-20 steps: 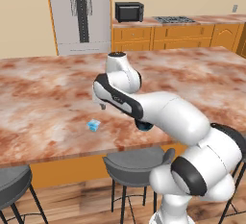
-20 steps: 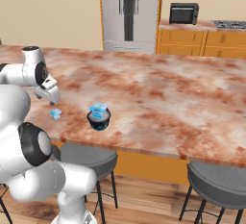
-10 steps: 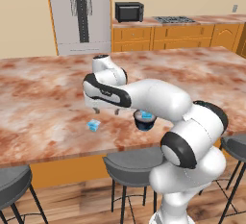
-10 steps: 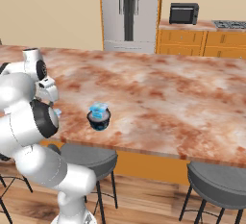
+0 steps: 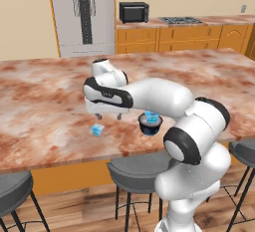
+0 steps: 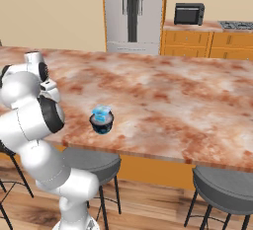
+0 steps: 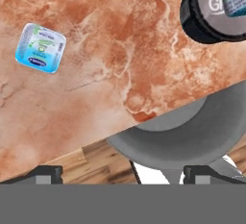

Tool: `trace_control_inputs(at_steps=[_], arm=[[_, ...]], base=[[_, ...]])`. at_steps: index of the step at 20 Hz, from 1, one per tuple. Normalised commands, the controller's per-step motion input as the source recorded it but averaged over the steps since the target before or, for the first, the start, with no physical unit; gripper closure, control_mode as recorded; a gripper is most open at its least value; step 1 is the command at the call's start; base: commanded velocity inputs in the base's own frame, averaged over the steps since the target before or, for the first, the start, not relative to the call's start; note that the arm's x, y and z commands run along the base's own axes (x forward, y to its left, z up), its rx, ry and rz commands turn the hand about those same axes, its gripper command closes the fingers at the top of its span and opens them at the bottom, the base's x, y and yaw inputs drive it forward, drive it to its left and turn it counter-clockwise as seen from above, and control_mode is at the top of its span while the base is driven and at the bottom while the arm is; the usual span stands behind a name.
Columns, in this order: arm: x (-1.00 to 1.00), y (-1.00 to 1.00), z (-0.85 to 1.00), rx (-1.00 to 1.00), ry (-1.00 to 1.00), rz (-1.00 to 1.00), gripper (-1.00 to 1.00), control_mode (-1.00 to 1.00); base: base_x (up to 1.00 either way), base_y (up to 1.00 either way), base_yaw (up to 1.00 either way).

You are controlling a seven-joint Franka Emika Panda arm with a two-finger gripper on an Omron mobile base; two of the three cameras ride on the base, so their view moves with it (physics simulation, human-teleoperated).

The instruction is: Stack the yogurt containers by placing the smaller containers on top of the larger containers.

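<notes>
1. Marbled red-brown stone covered the long counter, which ran across the middle of both base views.
2. The dark round cup stood near the counter's front edge, at centre in the left base view, with one small light-blue cup already sitting on its greyish top.
3. The other small blue cup lay alone on the stone, left of the dark cup and apart from it; in the hand view it sat upper left, the dark cup at the upper right corner.
4. Compared with a second earlier, the arm had moved only a little, and the gripper still hung above the stone between the two cups, closer to the lone blue one.
5. Neither cup had shifted in that time.
6. The fingers were spread wide, at opposite bottom corners of the hand view, with nothing between them.
7. A grey stool seat showed below the counter edge.
</notes>
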Motion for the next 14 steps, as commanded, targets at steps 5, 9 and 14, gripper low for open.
trace_control_inputs(at_steps=[5, 9, 14], arm=[[0.0, 0.0, -0.17, 0.0, 0.0, 0.0, -1.0, -1.0], [0.0, 0.0, -0.16, 0.0, 0.0, 0.0, -1.0, -1.0], [0.01, 0.0, -0.14, 0.0, 0.0, 0.0, -1.0, -1.0]], base=[[0.0, 0.0, 0.0], [0.0, 0.0, 0.0], [0.0, 0.0, 0.0]])
